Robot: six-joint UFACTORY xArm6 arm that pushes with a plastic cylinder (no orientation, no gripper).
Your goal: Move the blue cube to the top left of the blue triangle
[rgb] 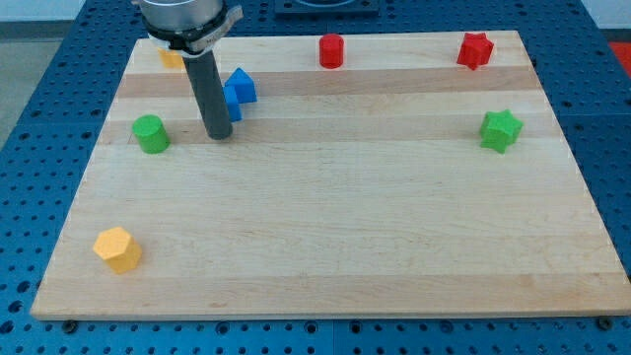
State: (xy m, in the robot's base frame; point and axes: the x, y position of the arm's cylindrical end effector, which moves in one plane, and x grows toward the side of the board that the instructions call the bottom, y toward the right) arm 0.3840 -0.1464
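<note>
The blue triangle (242,84) lies near the view's top left on the wooden board (345,217). The blue cube (232,106) sits just below and left of the triangle, touching it, and is mostly hidden behind my rod. My tip (218,136) rests on the board just below and left of the blue cube, right beside it. I cannot tell whether the tip touches the cube.
A green cylinder (150,133) lies left of my tip. An orange block (172,58) is partly hidden behind the arm at the top left. A red cylinder (331,50), a red star (474,49), a green star (501,129) and a yellow hexagon (117,248) lie elsewhere.
</note>
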